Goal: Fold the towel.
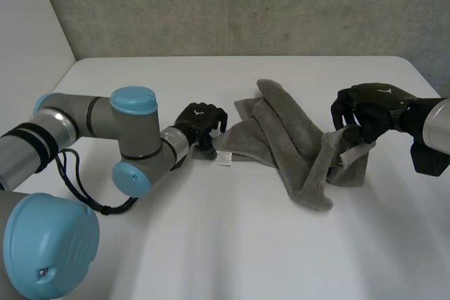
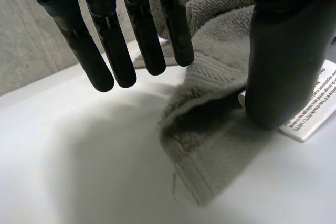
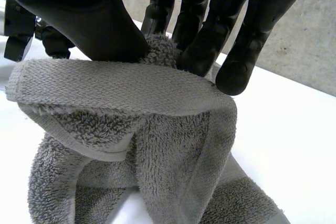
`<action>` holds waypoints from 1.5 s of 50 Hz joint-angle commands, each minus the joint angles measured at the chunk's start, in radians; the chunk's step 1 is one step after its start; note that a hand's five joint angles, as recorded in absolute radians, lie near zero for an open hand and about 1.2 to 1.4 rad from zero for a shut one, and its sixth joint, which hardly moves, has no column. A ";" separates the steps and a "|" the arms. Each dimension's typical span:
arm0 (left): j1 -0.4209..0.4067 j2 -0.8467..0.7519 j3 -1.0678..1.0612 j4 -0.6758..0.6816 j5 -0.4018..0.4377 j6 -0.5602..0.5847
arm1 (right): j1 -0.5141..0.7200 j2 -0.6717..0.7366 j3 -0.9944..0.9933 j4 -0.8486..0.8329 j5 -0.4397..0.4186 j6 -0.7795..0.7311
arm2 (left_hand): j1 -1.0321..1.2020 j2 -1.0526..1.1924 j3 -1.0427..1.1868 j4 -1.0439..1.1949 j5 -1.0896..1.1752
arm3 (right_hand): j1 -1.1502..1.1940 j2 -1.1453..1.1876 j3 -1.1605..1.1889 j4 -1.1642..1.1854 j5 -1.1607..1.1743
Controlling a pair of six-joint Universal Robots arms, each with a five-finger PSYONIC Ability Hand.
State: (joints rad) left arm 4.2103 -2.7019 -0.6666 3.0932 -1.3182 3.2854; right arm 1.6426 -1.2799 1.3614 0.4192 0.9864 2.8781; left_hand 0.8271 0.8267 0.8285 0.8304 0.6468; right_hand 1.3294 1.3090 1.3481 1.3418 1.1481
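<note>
The fingers (image 3: 202, 51) and thumb (image 3: 89, 24) of the right hand (image 1: 369, 112) are clamped together on a raised fold of the grey towel (image 3: 131, 95). A hemmed edge drapes just under the fingertips and the rest hangs in loose folds below. That pinch looks meant to lift this corner clear so it can be drawn out or carried over. The left hand (image 1: 200, 126) has its fingers (image 2: 131, 40) straight and spread above the bare table (image 1: 211, 244), well apart from its thumb (image 2: 283, 51). The thumb presses down on the towel's opposite corner, just beside a white label (image 2: 315, 103) (probably an anchor, so the cloth cannot slide when the other end is pulled). From the head camera the towel lies crumpled a little toward 3 o'clock of the table's middle. The left hand is at its 9 o'clock end and the right hand at its 3 o'clock end; one lobe points to 12 o'clock and another to 5 o'clock. The folding seems barely begun, since the cloth wants flattening first.
</note>
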 commanded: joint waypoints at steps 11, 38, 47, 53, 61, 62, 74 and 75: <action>0.000 -0.006 0.019 -0.031 0.011 0.019 | -0.003 0.005 0.005 -0.010 0.000 0.000 | 0.569 0.570 0.568 0.566 0.575 | 0.067 0.087 0.048 0.054 0.074; -0.001 -0.013 0.016 -0.028 -0.042 0.076 | 0.002 0.002 0.022 -0.017 -0.003 -0.002 | 0.569 0.570 0.568 0.566 0.575 | 0.067 0.087 0.048 0.054 0.074; -0.032 0.026 -0.011 -0.033 -0.049 0.080 | 0.000 0.002 0.016 -0.016 -0.005 -0.002 | 0.569 0.570 0.568 0.566 0.575 | 0.067 0.087 0.048 0.054 0.074; -0.012 0.164 -0.129 -0.027 -0.012 0.076 | -0.004 -0.010 -0.008 -0.005 0.000 0.001 | 0.569 0.570 0.568 0.566 0.575 | 0.067 0.087 0.048 0.054 0.074; 0.083 0.451 -0.378 0.008 0.143 0.066 | -0.013 -0.116 -0.033 0.044 -0.012 0.007 | 0.569 0.570 0.568 0.566 0.575 | 0.067 0.087 0.048 0.054 0.074; 0.083 0.452 -0.378 0.008 0.143 0.066 | -0.013 -0.116 -0.033 0.044 -0.012 0.007 | 0.569 0.570 0.568 0.566 0.575 | 0.067 0.087 0.048 0.054 0.074; 0.227 0.797 -0.815 0.140 0.227 0.074 | -0.055 -0.217 -0.016 0.110 -0.078 0.016 | 0.569 0.570 0.568 0.566 0.575 | 0.067 0.087 0.048 0.054 0.074; 0.227 0.800 -0.859 0.160 0.232 0.076 | -0.055 -0.217 -0.004 0.110 -0.081 0.016 | 0.569 0.570 0.568 0.566 0.575 | 0.067 0.087 0.048 0.054 0.074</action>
State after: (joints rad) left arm 4.3975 -1.9904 -1.3114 3.1690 -1.1357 3.3510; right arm 1.5995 -1.4757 1.3215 0.5159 0.9270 2.8938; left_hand 1.3569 1.3593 1.3797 1.3589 1.2001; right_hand 1.3294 1.3090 1.3481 1.3418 1.1481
